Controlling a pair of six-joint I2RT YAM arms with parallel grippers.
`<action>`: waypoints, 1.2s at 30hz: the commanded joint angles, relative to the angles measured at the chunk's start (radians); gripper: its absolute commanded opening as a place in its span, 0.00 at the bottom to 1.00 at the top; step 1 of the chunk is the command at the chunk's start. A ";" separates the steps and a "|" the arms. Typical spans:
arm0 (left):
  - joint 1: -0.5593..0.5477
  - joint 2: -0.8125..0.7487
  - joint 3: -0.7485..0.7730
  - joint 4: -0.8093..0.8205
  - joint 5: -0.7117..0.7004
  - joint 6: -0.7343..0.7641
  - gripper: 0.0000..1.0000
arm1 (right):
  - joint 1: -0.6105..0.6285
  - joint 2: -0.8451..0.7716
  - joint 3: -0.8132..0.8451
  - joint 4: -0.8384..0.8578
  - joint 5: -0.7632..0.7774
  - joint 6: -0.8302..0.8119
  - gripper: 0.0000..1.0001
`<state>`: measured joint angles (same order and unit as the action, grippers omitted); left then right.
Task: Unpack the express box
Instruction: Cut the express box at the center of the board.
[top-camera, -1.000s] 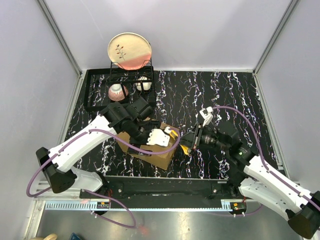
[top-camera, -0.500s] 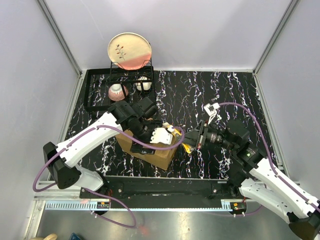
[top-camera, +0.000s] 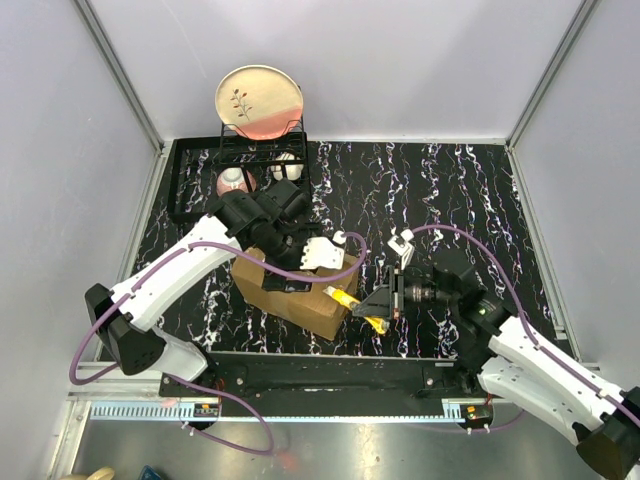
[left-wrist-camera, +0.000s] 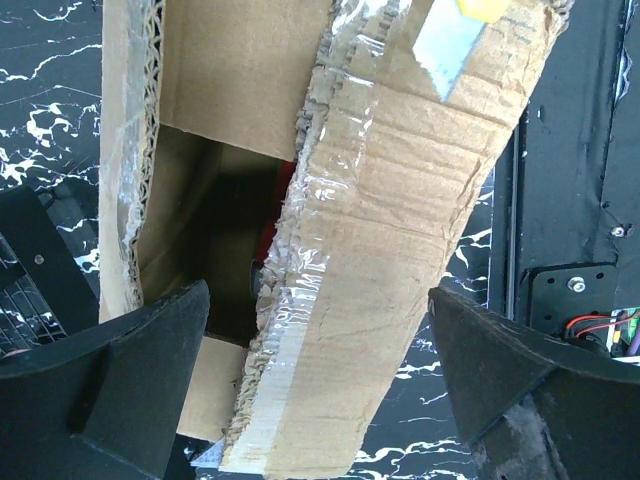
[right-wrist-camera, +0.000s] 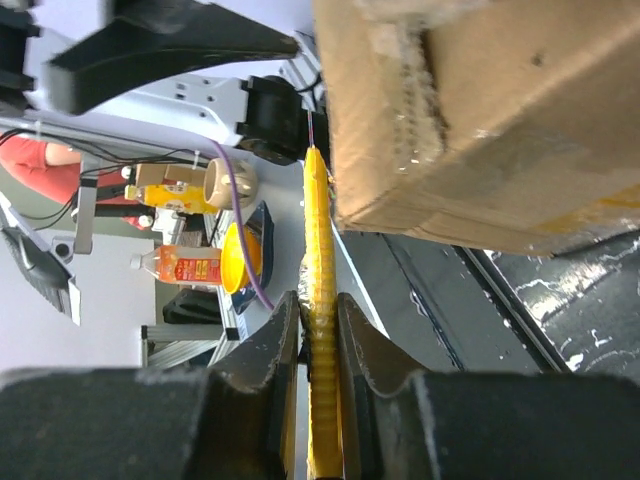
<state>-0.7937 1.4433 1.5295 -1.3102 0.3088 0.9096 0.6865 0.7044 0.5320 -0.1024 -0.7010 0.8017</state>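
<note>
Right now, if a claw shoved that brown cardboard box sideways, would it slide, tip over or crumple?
The brown corrugated cardboard box looks low and wide on the black marbled table, so it would probably slide rather than tip. Its taped top flap stands loose over the opening, so it would likely bend. Something red inside may add weight.
</note>
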 joint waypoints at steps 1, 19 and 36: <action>0.001 0.000 0.017 0.012 0.009 0.009 0.99 | -0.001 0.052 0.011 0.001 0.014 -0.022 0.00; -0.012 -0.024 -0.045 0.012 0.059 0.025 0.99 | -0.002 0.173 0.062 0.184 0.373 -0.029 0.00; -0.062 -0.011 -0.078 0.042 0.039 0.057 0.99 | -0.002 0.175 0.017 0.389 0.397 0.001 0.00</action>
<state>-0.8520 1.4422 1.4456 -1.2861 0.3347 0.9241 0.6865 0.8726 0.5362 0.2150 -0.3298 0.7990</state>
